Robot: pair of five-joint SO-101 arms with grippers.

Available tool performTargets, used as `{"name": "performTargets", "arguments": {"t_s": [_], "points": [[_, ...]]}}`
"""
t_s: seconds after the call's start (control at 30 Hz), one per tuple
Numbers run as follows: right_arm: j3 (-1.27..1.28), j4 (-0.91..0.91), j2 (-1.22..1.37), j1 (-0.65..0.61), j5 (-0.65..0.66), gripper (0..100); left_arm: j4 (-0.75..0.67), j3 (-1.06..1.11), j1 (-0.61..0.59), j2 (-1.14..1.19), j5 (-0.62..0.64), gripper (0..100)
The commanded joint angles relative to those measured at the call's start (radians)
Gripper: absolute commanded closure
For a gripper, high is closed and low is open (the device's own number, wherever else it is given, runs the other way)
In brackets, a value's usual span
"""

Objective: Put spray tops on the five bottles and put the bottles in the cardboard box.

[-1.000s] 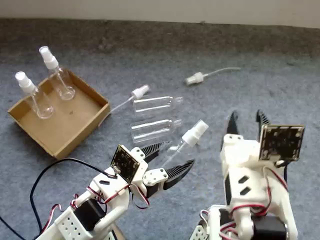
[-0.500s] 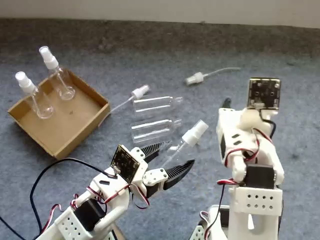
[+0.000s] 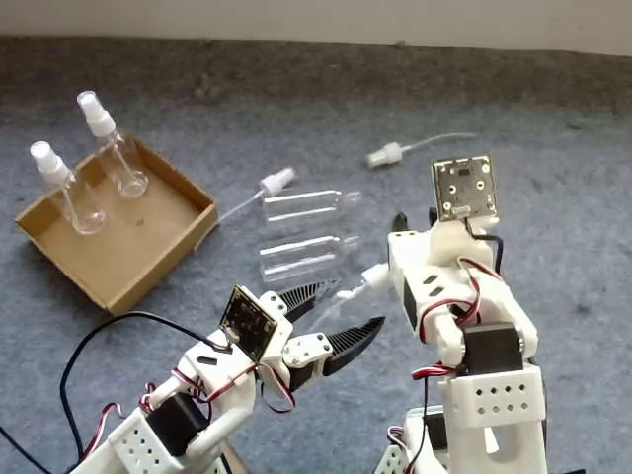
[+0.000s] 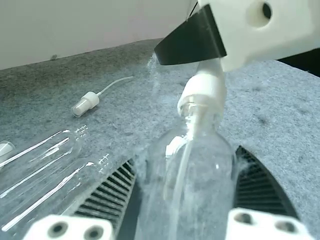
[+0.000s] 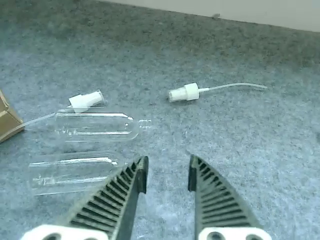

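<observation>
The left hand (image 3: 351, 306) pinches a clear, glossy plastic bottle (image 3: 334, 304) between its ribbed black fingers (image 4: 107, 192). The bottle's white spray top (image 3: 375, 275) points out past the fingertips, and in the left wrist view a thin dip tube runs down inside the round body.

The right hand (image 5: 167, 165) hangs over that top, its toothed fingers a narrow gap apart with nothing between them. One black fingertip (image 4: 192, 40) sits just above the nozzle; whether it touches is hard to tell.

Beyond both hands lie two cylinders on their sides, parallel: a nearer bare bottle (image 3: 296, 255) and a farther bare bottle (image 3: 301, 205). Near them are one loose top (image 3: 278, 181) and another loose top (image 3: 387, 155), each trailing a thin tube.

Well apart from the left hand, on the side away from the right hand, a shallow brown cardboard box (image 3: 163, 262) holds one capped bottle (image 3: 69, 193) and another capped bottle (image 3: 118, 158), standing.

The surface (image 3: 553, 148) is grey and fuzzy like felt, with a pale wall (image 3: 296, 15) behind. From above, the right arm's body hides most of its fingers.
</observation>
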Motion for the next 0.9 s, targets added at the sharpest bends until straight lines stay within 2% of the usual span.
{"name": "performTargets", "arguments": {"t_s": [0.0,0.2,0.37,0.47,0.53,0.63,0.77,0.87], "points": [[-0.088,0.035,0.002,-0.012,0.008,93.3,-0.028,0.021,-0.012,-0.018,0.005,85],[-0.271,0.09,0.002,-0.007,0.006,93.2,-0.028,0.021,-0.012,-0.018,0.005,85],[-0.394,0.088,0.01,0.11,0.006,93.4,-0.026,0.021,-0.012,-0.018,0.005,85],[-0.351,0.091,0.004,0.194,0.006,94.4,-0.028,0.021,-0.012,-0.018,0.005,85],[-0.303,0.09,0.004,0.239,0.006,99.8,-0.028,0.021,-0.012,-0.018,0.005,85],[-0.24,0.087,0.004,0.275,0.006,99.5,-0.028,0.019,-0.035,-0.018,0.005,85],[-0.203,0.085,0.002,0.275,0.006,99.5,-0.121,0.021,-0.136,-0.018,0.006,85],[-0.194,0.084,0.002,0.219,-0.017,99.5,-0.178,0.021,-0.196,-0.018,0.009,85]]}}
